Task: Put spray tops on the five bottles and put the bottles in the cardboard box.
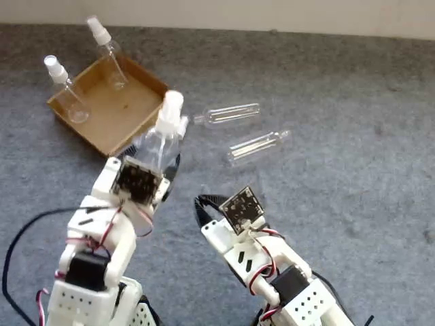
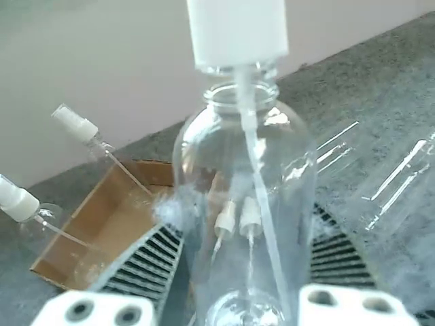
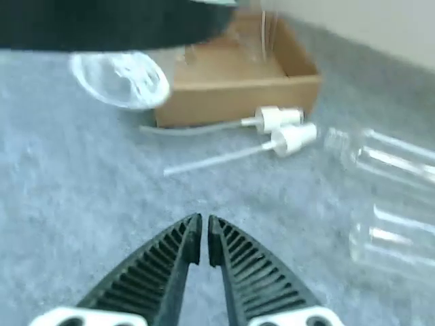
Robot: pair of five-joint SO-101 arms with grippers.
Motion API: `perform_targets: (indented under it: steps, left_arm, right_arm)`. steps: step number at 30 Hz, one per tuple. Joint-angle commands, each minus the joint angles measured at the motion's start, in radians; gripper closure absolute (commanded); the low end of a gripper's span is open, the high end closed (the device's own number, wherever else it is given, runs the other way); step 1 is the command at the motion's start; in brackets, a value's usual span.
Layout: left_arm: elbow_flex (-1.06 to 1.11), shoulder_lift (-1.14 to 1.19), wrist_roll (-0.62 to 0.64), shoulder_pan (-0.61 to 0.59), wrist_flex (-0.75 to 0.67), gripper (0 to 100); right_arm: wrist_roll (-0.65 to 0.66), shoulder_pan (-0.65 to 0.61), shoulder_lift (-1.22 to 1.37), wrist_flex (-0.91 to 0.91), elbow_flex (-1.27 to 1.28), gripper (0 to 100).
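My left gripper (image 2: 245, 288) is shut on a clear bottle (image 2: 245, 204), held tilted above the carpet just in front of the cardboard box (image 1: 139, 102). A white spray top (image 2: 236, 30) sits at the bottle's neck with its tube down inside and a small gap showing below the cap. Two capped bottles (image 1: 64, 88) (image 1: 109, 54) stand in the box. Two uncapped bottles (image 1: 228, 114) (image 1: 258, 146) lie on the carpet to the right. Two loose spray tops (image 3: 275, 119) (image 3: 293, 139) lie by the box. My right gripper (image 3: 204, 238) is shut with nothing in it, low over the carpet.
Grey carpet covers the whole work area, with open floor to the right of the lying bottles. A pale wall (image 1: 272, 13) runs along the far edge. A black cable (image 1: 17, 251) loops beside the left arm's base.
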Motion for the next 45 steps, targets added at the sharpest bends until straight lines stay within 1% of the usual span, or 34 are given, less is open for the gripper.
perform_targets:
  steps: [1, 7, 12, 16, 19, 25, 35, 39, 45]
  left_arm:
    - [-0.136, 0.206, 0.117, 0.051, -0.115, 91]
    - [-0.12, 0.309, 0.193, 0.145, -0.322, 91]
    - [-0.008, 0.338, 0.198, 0.229, -0.534, 91]
    - [0.084, 0.341, 0.199, 0.274, -0.629, 91]
    - [0.113, 0.34, 0.199, 0.298, -0.638, 91]
    - [0.156, 0.332, 0.201, 0.3, -0.638, 91]
    - [0.148, 0.332, 0.201, 0.3, -0.626, 91]
    - [0.139, 0.297, 0.201, 0.3, -0.542, 91]
    - [0.143, 0.119, 0.201, 0.292, -0.402, 91]
  right_arm:
    - [0.0, -0.015, -0.008, -0.151, 0.14, 98.7]
    - [0.0, -0.015, -0.008, -0.153, 0.171, 98.7]
    - [0.0, -0.015, -0.008, -0.153, 0.171, 98.7]
    - [0.0, -0.015, -0.008, -0.153, 0.171, 98.7]
    - [0.0, -0.015, -0.008, -0.153, 0.171, 98.7]
    - [0.002, -0.015, -0.008, -0.153, 0.171, 98.7]
    - [0.002, -0.013, -0.008, -0.153, 0.171, 98.7]
    - [0.002, 0.022, -0.008, -0.153, 0.171, 98.7]
    - [0.002, 0.045, -0.008, -0.153, 0.171, 98.7]
